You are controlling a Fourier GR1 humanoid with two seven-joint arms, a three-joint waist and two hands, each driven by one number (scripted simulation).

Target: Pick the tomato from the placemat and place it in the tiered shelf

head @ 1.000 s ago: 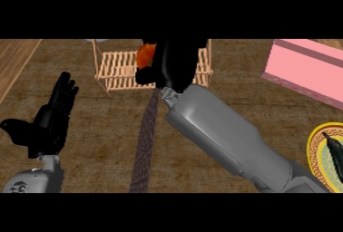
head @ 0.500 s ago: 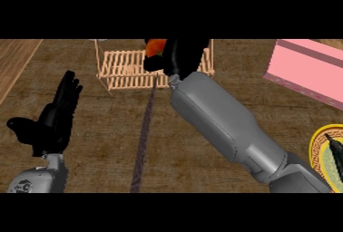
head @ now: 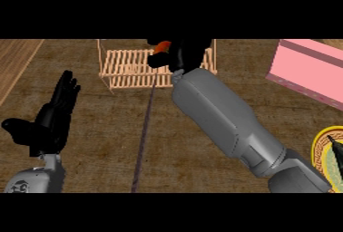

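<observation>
Carrying the tomato [head: 162,45] over the shelf [head: 130,68], I am at the placing step: my right hand [head: 182,53] hangs above the slatted wooden tier at the far side of the table [head: 100,136], fingers curled round the fruit so that only an orange-red sliver shows at the hand's left edge. By my reckoning, the next move calls for lowering the hand until the tomato sits on the slats, then spreading the fingers and lifting clear without rolling it off. My right forearm [head: 221,118] stretches long and diagonal from the lower right towards the shelf. My left hand [head: 50,120] rests at the left edge, fingers straight and up, thumb out, holding nothing. A pink box [head: 311,68] lies at the right, well apart from the shelf.
</observation>
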